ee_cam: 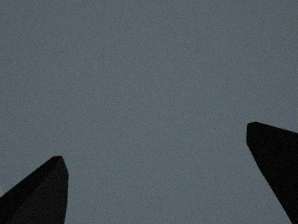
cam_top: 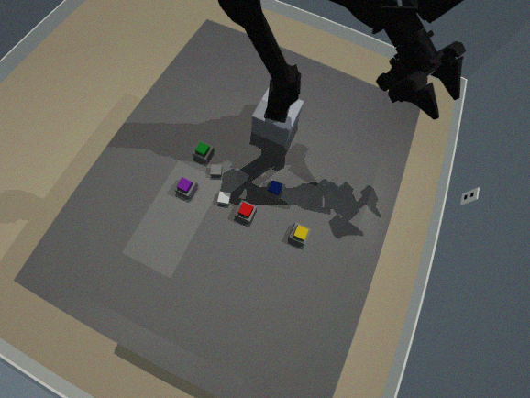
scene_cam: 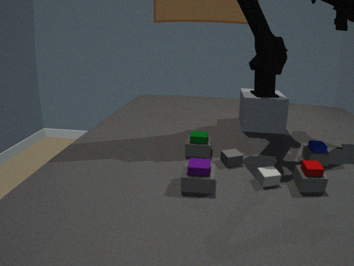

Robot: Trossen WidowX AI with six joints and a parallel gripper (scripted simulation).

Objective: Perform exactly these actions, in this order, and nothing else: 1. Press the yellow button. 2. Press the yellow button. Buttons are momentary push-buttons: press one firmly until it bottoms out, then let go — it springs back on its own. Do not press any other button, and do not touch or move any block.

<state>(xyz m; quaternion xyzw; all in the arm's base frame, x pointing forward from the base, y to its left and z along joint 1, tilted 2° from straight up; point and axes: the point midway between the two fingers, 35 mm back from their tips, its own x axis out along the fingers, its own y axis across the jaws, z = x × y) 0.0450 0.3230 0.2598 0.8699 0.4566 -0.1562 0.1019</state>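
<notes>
The yellow button [cam_top: 301, 232] sits on its grey base at the right of the button group in the top view; it is out of frame in the exterior view. My gripper [cam_top: 442, 103] [ee_cam: 158, 150] is open and empty. It hangs high in the air over the table's far right edge, well away from the yellow button. In the wrist view both black fingertips stand wide apart against plain blue-grey wall, with nothing between them.
Green [cam_top: 202, 149] [scene_cam: 199, 136], purple [cam_top: 184, 184] [scene_cam: 199, 167], red [cam_top: 246, 209] [scene_cam: 312, 168] and blue [cam_top: 274, 187] [scene_cam: 317, 146] buttons stand nearby. A grey block [cam_top: 215, 171] [scene_cam: 231, 157] and a white block [cam_top: 223, 198] [scene_cam: 269, 176] lie between them. The arm's base pedestal [cam_top: 275, 126] [scene_cam: 264, 111] stands behind.
</notes>
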